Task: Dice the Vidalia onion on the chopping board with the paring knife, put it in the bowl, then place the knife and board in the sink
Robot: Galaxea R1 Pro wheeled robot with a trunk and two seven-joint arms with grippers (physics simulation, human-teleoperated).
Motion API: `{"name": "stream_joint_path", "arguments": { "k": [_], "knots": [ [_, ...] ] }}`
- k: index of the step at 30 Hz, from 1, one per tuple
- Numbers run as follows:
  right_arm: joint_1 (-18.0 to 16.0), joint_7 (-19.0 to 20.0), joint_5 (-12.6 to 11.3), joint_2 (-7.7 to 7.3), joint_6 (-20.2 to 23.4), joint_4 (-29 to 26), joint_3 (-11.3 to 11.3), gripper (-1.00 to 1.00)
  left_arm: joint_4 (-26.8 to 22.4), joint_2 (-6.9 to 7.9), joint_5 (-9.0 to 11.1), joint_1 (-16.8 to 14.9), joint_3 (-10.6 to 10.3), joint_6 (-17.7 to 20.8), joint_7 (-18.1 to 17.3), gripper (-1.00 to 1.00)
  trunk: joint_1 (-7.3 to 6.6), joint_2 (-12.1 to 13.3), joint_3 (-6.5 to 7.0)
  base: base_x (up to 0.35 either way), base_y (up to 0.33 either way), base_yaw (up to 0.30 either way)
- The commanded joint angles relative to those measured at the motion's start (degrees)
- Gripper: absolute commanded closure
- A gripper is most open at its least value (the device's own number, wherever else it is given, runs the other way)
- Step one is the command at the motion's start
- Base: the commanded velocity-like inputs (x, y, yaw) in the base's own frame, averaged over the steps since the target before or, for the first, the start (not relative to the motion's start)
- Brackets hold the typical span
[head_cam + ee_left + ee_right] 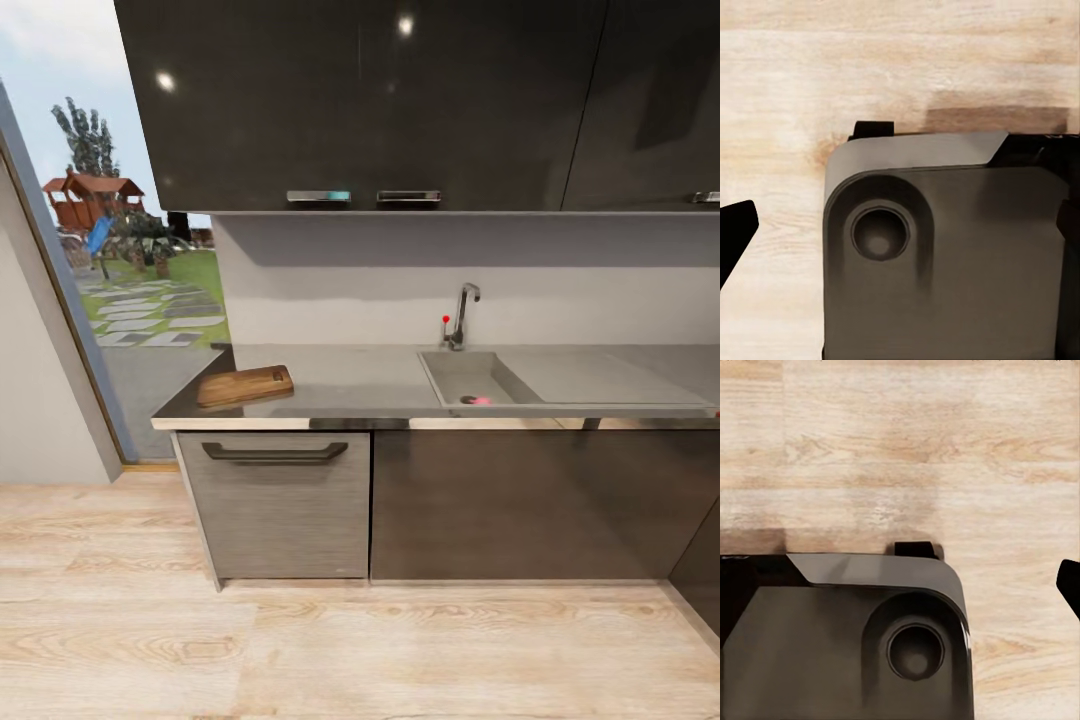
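Observation:
The Vidalia onion (pixel 481 400) is a small pink lump in the sink (pixel 462 374), close to its front rim. The steel tap (pixel 462 315) stands behind the basin and the drainboard (pixel 600 378) stretches to its right. Near the left end of the grey countertop (pixel 350 375) lies the brown chopping board (pixel 245 385). The paring knife and the bowl are out of view. In the wrist views both grippers hang over the floor beside my grey base. My left gripper (pixel 900 229) is open, with a dark fingertip (pixel 735 234) at the frame edge. My right gripper (pixel 900 585) is open too, fingertip (pixel 1069 583).
Dark upper cabinets (pixel 380 100) hang over the counter. Below it are a grey drawer front with a handle (pixel 275 452) and dark cabinet doors (pixel 520 500). A glass opening onto a garden (pixel 130 260) is at the left. Pale wood floor (pixel 360 650) separates me from the counter.

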Motion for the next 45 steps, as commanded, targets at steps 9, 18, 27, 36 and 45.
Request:
{"name": "stream_joint_path", "arguments": {
  "k": [9,18,27,36,45],
  "knots": [
    [-0.02,-0.24,0.01,-0.03,-0.13,-0.32,0.06,-1.0,-0.23,0.03,0.08,0.0,0.11,0.04,-0.02,-1.0,-1.1,1.98,0.85,0.0,0.0,0.0],
    [-0.02,-0.32,0.08,-0.06,-0.13,-4.94,0.06,-1.0,-3.71,0.01,0.04,0.0,0.2,0.04,-0.05,-1.0,-3.08,5.59,2.46,0.0,0.0,0.0],
    [-0.02,-0.51,0.17,-0.39,0.2,-14.31,0.06,-1.0,-12.11,-0.04,0.04,0.0,0.2,0.04,-0.01,-1.0,-5.05,9.2,4.08,0.0,0.0,0.0],
    [-0.02,-0.47,0.27,-0.66,-0.1,-25.09,0.12,-1.0,-19.61,1.85,0.0,0.0,0.2,0.01,0.16,-1.0,-7.03,12.81,5.69,0.0,0.0,0.0],
    [-0.02,-0.27,0.16,-1.68,-0.14,-24.56,0.12,-1.0,-17.68,2.65,0.21,0.0,0.2,-0.04,-0.05,-1.0,-9.01,16.42,7.31,0.0,0.0,0.0]
  ]
}}
